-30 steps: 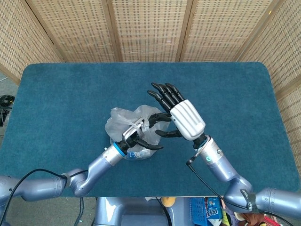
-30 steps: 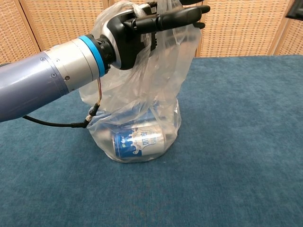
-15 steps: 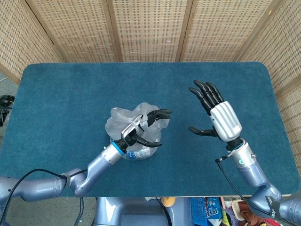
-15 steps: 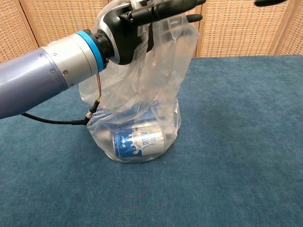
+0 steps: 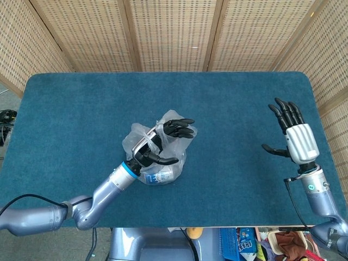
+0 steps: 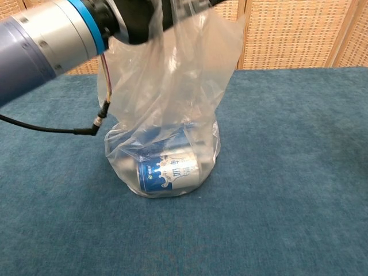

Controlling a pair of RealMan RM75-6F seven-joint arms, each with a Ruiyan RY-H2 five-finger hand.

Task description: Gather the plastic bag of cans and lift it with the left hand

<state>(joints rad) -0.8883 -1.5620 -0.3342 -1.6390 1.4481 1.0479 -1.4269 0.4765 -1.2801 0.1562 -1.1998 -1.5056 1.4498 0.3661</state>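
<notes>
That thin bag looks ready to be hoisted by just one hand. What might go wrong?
The left hand holds only the gathered top of the plastic bag; the film could slip out or tear under the weight. The cans lie loose at the bottom, resting on the table, so they may shift and swing the bag. The right hand hangs open far off, too far to catch anything.

Bag left of centre, free hand at far right.
On the table [image 5: 81, 98], the plastic bag [image 5: 155, 157] sits lower left of centre with cans [image 6: 168, 171] inside at its bottom. The left hand [image 5: 157, 144] grips its top; the right hand [image 5: 293, 136] hangs well apart, right edge.
</notes>
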